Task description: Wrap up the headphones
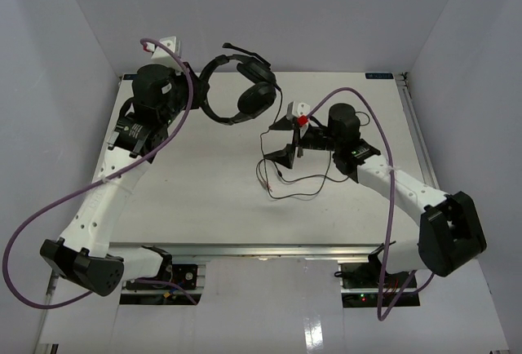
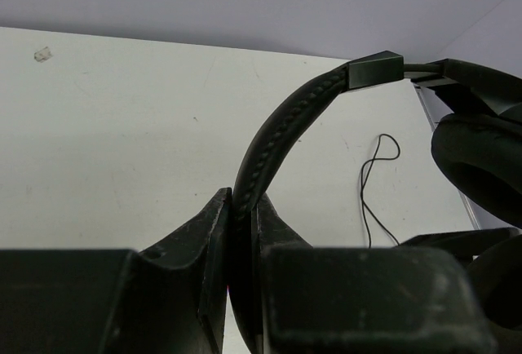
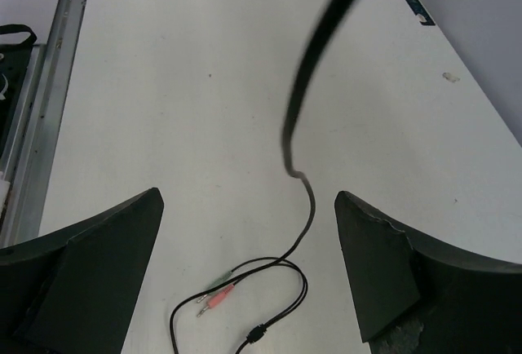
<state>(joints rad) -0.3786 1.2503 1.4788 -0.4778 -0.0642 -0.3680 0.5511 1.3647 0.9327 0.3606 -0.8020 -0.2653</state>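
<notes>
headphones (image 2: pixel 287 121) clamped in left gripper (image 2: pixel 242 217)

The top camera looks down from high behind the near edge, far enough to see the whole bench (image 1: pixel 204 207). The wrist cameras look closely past the left hand (image 2: pixel 242 207) and right hand (image 3: pixel 249 201); all share the bench top.

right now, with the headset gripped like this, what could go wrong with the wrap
1. The left jaws pinch only the thin headband; the ear cups hang to one side, so the headphones may swivel or slip.
2. The right jaws stand wide open around the cable, so closing could miss it.
3. Slack cable and plugs lie looped on the table and may tangle.
</notes>
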